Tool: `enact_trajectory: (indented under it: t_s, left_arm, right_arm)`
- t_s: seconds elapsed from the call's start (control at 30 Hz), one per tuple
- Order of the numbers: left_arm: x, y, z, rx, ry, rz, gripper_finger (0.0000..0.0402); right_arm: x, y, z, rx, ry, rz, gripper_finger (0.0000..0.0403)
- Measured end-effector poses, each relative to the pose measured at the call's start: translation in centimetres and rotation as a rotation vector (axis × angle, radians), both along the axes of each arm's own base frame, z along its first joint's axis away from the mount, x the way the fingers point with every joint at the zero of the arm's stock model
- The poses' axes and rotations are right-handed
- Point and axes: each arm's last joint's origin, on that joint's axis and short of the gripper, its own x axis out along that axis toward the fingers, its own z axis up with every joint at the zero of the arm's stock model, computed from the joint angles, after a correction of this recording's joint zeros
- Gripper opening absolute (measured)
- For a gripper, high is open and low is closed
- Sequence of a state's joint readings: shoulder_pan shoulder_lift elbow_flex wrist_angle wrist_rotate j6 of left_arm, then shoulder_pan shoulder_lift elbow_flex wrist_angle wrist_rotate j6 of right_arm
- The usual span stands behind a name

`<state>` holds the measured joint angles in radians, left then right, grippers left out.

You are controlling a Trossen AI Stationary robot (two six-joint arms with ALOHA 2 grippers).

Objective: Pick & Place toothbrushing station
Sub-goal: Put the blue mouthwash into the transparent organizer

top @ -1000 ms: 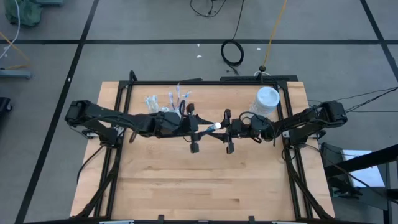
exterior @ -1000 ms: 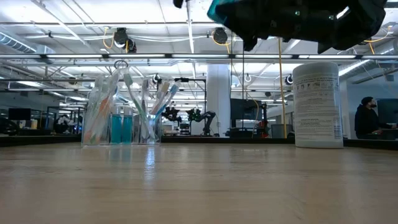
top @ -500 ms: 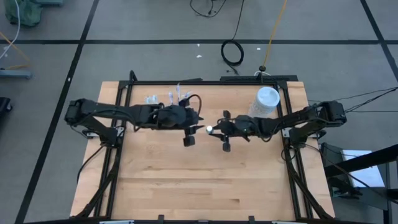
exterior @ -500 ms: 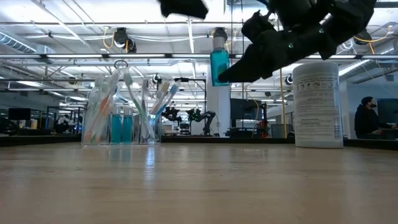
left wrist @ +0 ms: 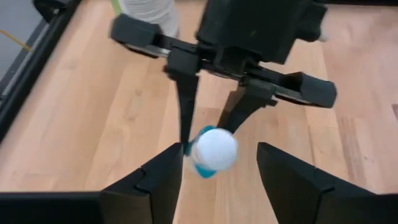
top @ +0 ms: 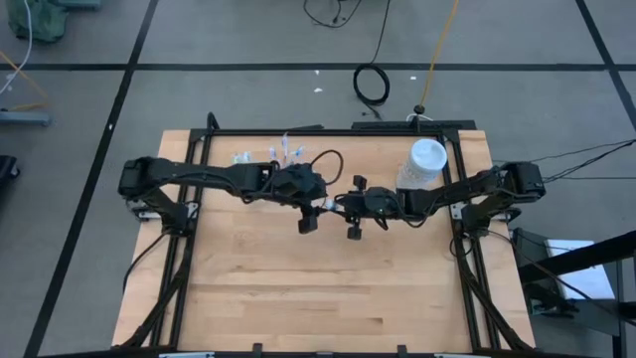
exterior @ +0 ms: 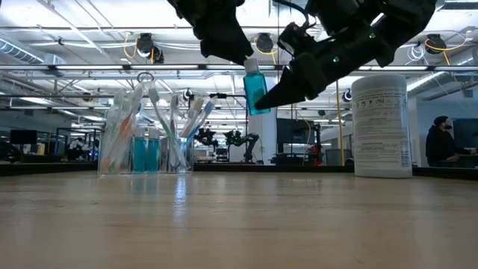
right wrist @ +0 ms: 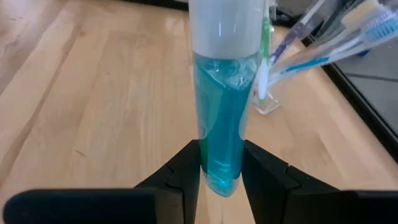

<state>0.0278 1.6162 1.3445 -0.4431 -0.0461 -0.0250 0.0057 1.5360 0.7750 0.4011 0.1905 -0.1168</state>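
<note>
Pinching a teal tube (right wrist: 221, 140) above the table (top: 298, 298), the right gripper (right wrist: 222, 168) faced the left gripper's (left wrist: 219, 167) spread fingers.

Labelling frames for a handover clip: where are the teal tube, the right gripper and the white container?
teal tube (right wrist: 221, 118), right wrist view, its blue body.
right gripper (right wrist: 222, 163), right wrist view, between fingertips.
white container (exterior: 382, 125), low view, its label.

table (top: 328, 288): we see pale wood, smooth, with a soft shine
tube (right wrist: 221, 124): we see clear, shiny plastic with a matt white cap, above the table
cup (exterior: 146, 142): clear plastic
white container (exterior: 382, 127): matt, with a paper-like label
</note>
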Motion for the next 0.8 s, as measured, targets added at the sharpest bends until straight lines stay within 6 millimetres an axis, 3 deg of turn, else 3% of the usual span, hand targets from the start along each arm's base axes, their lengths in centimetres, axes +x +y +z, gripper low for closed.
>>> enact_trajectory:
  t_s: [0.23,0.47,0.8]
  left_arm:
    - [1.7,-0.1,-2.3,0.004,0.026,0.001,0.0223]
    - [1.7,-0.1,-2.3,0.009,0.026,-0.004,0.0221]
    - [1.7,0.3,-2.2,0.017,0.024,0.0,0.0126]
  right_arm:
    - [0.0,0.1,-0.1,0.009,0.004,0.004,0.0098]
    - [-0.1,0.0,-0.2,0.008,0.019,0.003,0.0098]
    - [-0.1,-0.1,-0.2,0.023,0.017,-0.01,0.0098]
